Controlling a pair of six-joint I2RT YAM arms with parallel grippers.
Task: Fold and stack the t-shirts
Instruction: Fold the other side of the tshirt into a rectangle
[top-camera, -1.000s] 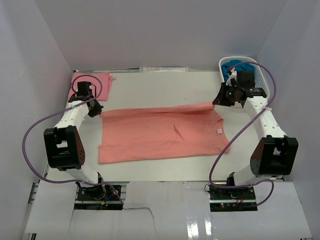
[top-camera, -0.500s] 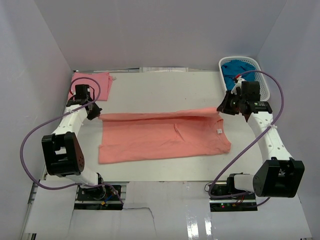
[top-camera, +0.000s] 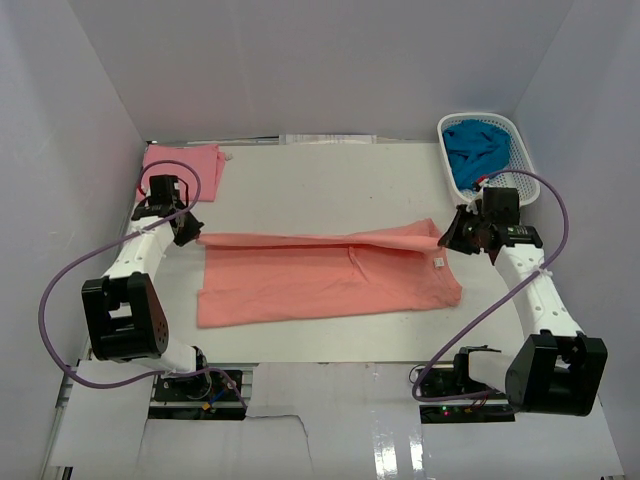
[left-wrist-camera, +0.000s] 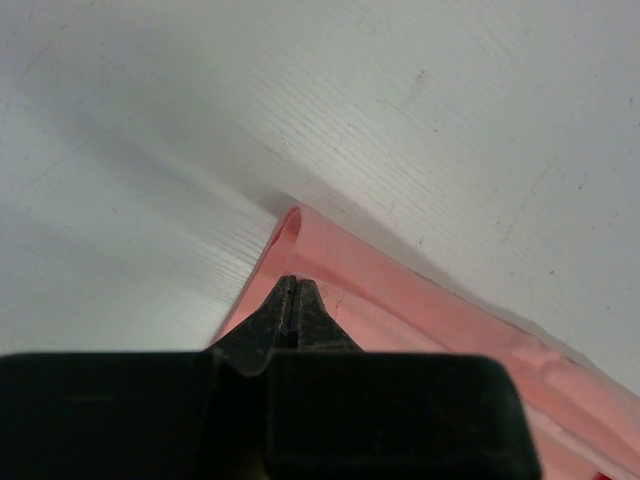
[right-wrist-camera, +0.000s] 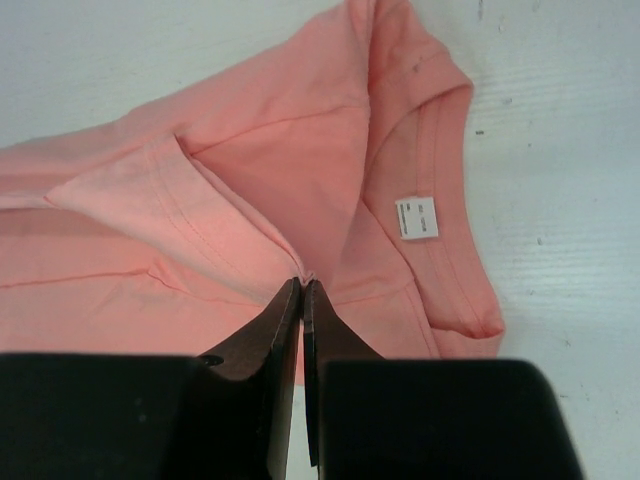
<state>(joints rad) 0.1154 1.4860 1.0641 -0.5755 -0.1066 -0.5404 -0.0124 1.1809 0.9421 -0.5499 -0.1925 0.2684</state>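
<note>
A: Where do we find the salmon t-shirt (top-camera: 330, 275)?

B: We see it spread flat across the middle of the tabletop (top-camera: 330, 185), its long side running left to right. The collar is at the right end, with the white neck label (right-wrist-camera: 417, 217) just inside it.

A: Is it flat all over?

B: Not along the far edge. That edge is raised and turned toward the near side, so we see a long ridge of cloth running between the two arms' tips.

A: And the left jaws?

B: In the left wrist view they are pressed together. The far-left corner of the salmon t-shirt curls out from their tips, so we read them as pinching that corner.

A: What about the right jaws?

B: They are closed to a thin slit. They nip a fold of the same shirt just left of the collar, at the far-right corner.

A: Where are the other shirts?

B: The pink t-shirt (top-camera: 185, 165) lies folded at the far-left corner of the tabletop, apart from the salmon one. The teal t-shirt (top-camera: 475, 150) sits crumpled inside the white basket (top-camera: 525, 165) at the far right. We cannot tell whether anything lies under it.
</note>
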